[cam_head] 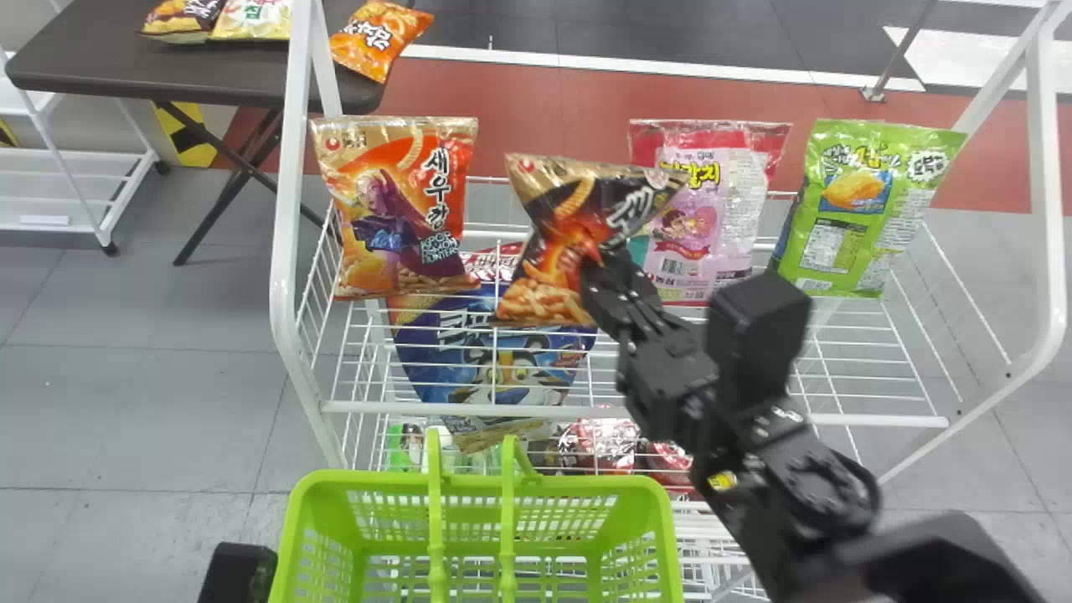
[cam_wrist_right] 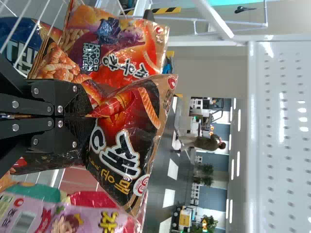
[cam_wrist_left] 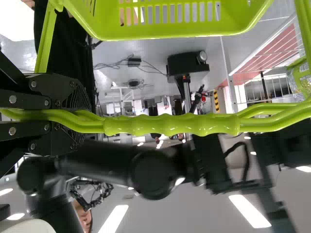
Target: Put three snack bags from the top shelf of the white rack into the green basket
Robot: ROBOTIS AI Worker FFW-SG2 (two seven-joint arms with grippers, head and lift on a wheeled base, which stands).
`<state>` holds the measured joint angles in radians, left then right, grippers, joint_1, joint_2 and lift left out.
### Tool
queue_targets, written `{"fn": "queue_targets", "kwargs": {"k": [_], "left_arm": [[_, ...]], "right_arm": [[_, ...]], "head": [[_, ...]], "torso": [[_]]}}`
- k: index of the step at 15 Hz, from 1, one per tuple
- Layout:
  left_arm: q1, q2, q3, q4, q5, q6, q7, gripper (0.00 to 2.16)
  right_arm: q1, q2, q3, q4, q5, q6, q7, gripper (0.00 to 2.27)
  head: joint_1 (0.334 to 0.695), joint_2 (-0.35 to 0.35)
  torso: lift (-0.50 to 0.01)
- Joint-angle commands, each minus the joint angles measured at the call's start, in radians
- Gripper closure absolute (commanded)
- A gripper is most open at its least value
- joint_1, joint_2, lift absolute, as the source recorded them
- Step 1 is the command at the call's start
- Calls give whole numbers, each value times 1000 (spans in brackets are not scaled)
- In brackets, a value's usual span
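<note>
In the head view my right gripper (cam_head: 599, 268) is over the rack's top shelf (cam_head: 469, 410), pinching a black and orange snack bag (cam_head: 557, 243), which tilts slightly. The right wrist view has that gripper (cam_wrist_right: 90, 116) shut on the crumpled bag (cam_wrist_right: 121, 141). To its left stands an orange bag (cam_head: 402, 209); on its right are a pink bag (cam_head: 699, 213) and a green bag (cam_head: 867, 209). The green basket (cam_head: 477, 481) is in front of the rack. My left gripper (cam_wrist_left: 90, 116) is closed around the basket's handles (cam_wrist_left: 170, 124); its arm (cam_head: 239, 574) is at the basket's left.
A blue bag (cam_head: 494, 360) and other packages lie on a lower level under the top shelf's wires. White posts (cam_head: 289, 209) rise at both sides of the rack. A dark table (cam_head: 151, 63) with more bags stands behind at the left.
</note>
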<state>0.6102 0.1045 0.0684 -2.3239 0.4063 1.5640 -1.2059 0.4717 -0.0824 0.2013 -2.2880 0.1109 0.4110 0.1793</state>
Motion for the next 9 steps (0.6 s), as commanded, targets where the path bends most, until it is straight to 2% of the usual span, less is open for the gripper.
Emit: {"fn": "queue_targets", "kwargs": {"k": [1,3,5,7,9], "left_arm": [[-15,-2,-16,15,-6,7,15,2145],[-26,-5,-22,32,-9,7,35,2145],[-30,-6,-25,44,-11,7,57,2145],[-12,-23,-24,41,-12,7,69,2145],[-13,-31,-47,43,-24,7,98,2145]], "right_arm": [[117,-42,-72,-139,-91,116,17,2108],[219,-63,-140,-226,-154,187,34,2108],[305,-63,-227,-297,-229,230,81,2108],[332,-63,-369,-350,-407,411,187,2108],[361,-63,-485,-375,-551,604,216,2108]], "head": [[695,-141],[695,-217],[695,-278],[695,-350],[695,-350]], "torso": [[0],[0],[0],[0],[0]]}}
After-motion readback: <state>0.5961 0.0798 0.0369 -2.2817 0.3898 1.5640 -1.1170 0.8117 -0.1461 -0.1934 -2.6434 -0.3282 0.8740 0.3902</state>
